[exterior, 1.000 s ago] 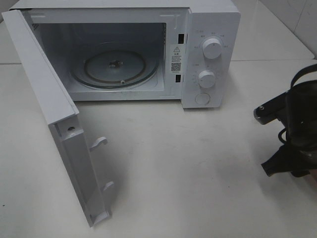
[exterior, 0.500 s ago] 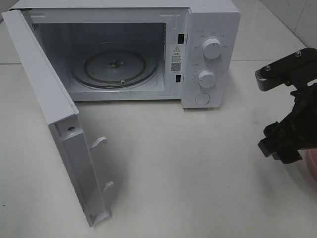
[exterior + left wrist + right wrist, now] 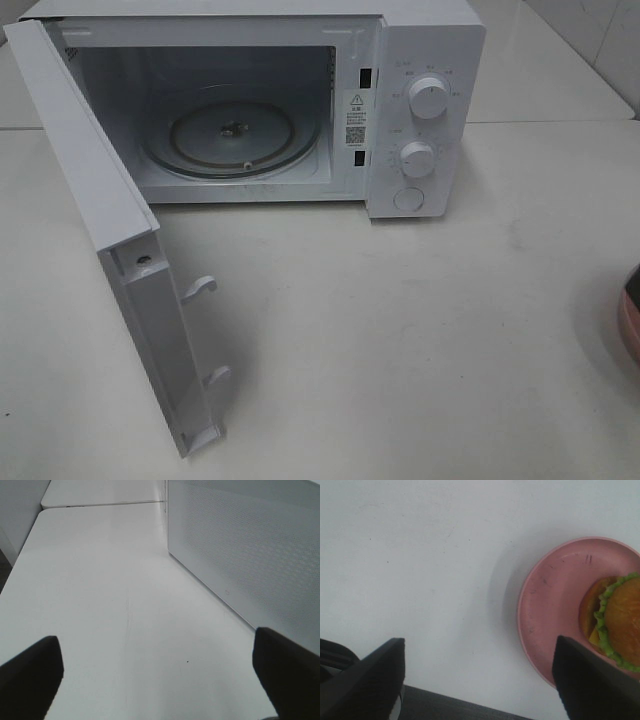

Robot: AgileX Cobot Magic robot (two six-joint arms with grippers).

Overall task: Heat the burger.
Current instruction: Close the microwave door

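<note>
Right wrist view: jaws spread wide above the table, burger off to one side on its plate.

The small round burger (image 3: 619, 625), glossy brown bun over a green lettuce frill, sits on a flat pink round plate (image 3: 555, 605) and lies toward three o'clock of the right gripper (image 3: 480, 680), nearest the finger on that side and outside the gap between the two dark fingers. Round in plan, it offers no long axis to line up with. That gripper holds nothing. The left gripper (image 3: 160, 675), equally wide and empty, hangs beside the perforated side of the white microwave oven (image 3: 400, 90), whose door (image 3: 110, 250) stands open. The right arm looks much the nearer.
</note>
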